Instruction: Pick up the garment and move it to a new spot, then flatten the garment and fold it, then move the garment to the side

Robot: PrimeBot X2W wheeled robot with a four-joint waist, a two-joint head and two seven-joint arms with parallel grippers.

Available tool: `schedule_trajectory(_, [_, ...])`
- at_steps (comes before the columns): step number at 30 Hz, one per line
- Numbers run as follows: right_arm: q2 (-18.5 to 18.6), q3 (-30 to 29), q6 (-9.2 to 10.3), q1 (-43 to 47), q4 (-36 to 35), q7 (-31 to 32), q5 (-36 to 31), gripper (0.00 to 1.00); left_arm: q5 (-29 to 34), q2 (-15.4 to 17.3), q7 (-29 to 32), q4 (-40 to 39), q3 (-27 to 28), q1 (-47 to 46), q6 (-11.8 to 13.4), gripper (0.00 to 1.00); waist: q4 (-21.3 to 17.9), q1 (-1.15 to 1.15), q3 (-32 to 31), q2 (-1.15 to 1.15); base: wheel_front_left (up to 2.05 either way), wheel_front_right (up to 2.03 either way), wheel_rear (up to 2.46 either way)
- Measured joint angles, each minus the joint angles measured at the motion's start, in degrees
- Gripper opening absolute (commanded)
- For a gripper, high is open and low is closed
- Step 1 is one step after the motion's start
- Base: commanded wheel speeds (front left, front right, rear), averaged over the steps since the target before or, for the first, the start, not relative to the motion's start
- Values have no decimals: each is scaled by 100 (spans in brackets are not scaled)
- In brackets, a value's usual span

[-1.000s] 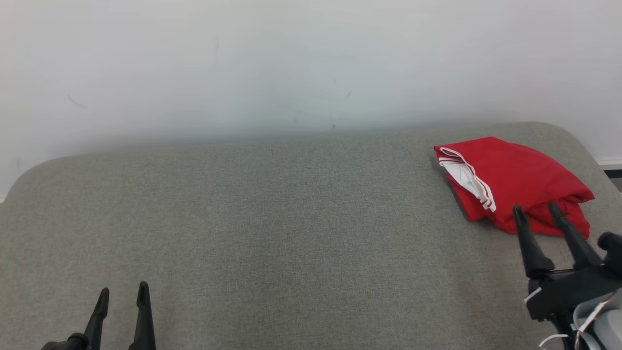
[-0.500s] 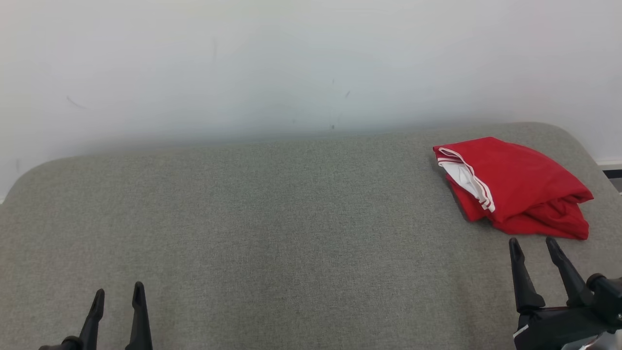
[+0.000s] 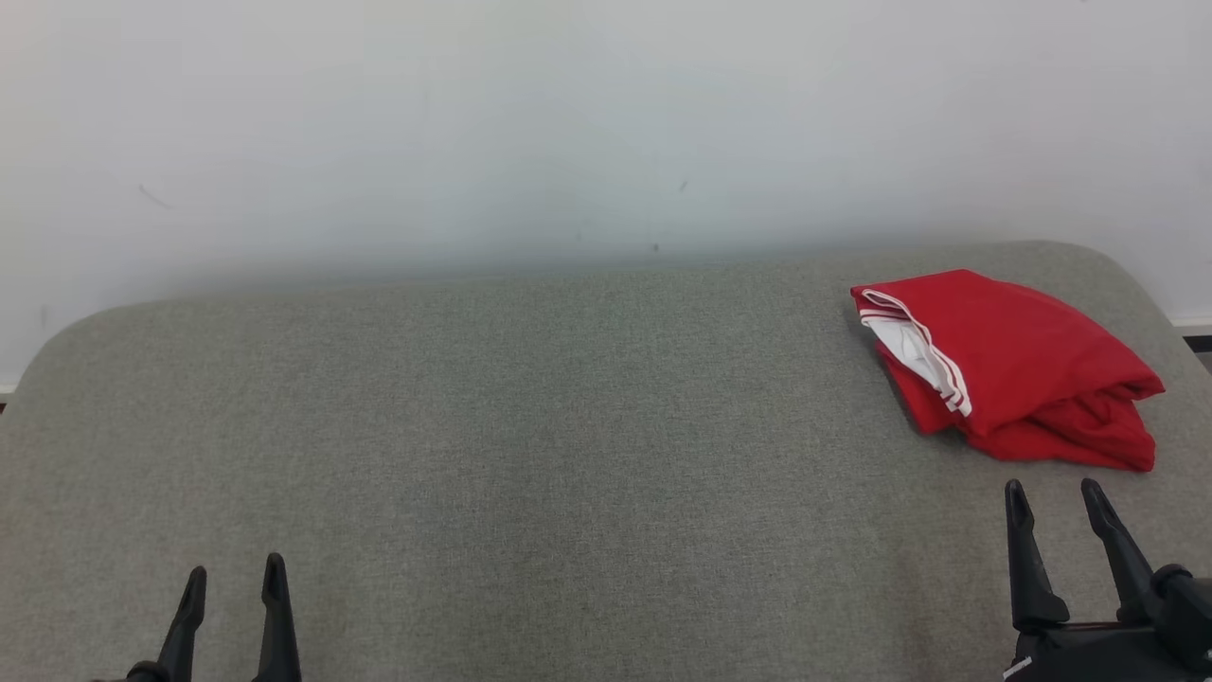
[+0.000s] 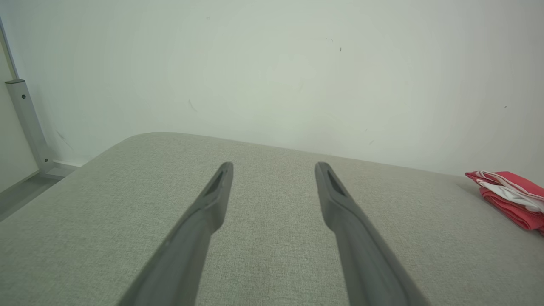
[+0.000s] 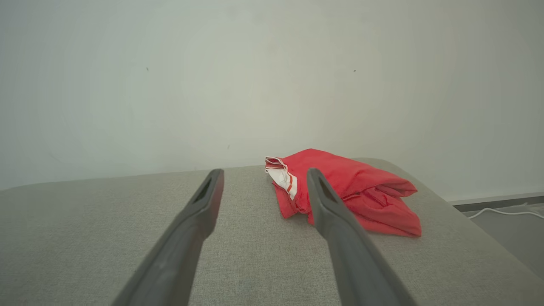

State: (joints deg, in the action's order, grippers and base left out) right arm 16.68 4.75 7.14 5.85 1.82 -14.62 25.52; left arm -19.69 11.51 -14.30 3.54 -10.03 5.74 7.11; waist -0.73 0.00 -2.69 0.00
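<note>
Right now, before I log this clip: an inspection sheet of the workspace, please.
Surface: grey fabric-covered table, rounded corners.
Job's things: red garment, folded, white trim showing, lying at the far right, touched by neither gripper.
Clutter: nothing seen.
Grippers: left gripper open, empty, lower left; right gripper open, empty, just short of the garment.
Cables: white cable on the floor past the table's right edge.
Surroundings: pale wall behind; metal post at the left.

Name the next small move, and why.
Probably pull the right gripper back to rest like the left gripper: the red garment lies folded at the grey table's right end, both grippers open and clear of it; the task looks done.
</note>
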Motion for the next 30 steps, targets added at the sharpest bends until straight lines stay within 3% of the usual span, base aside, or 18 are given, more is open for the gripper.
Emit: schedule_trajectory(30, [-370,-515,0,320,-333,260,-570,100,383,-80,320,-98,208,114,0,100,148,0,-6,0,0,0,0])
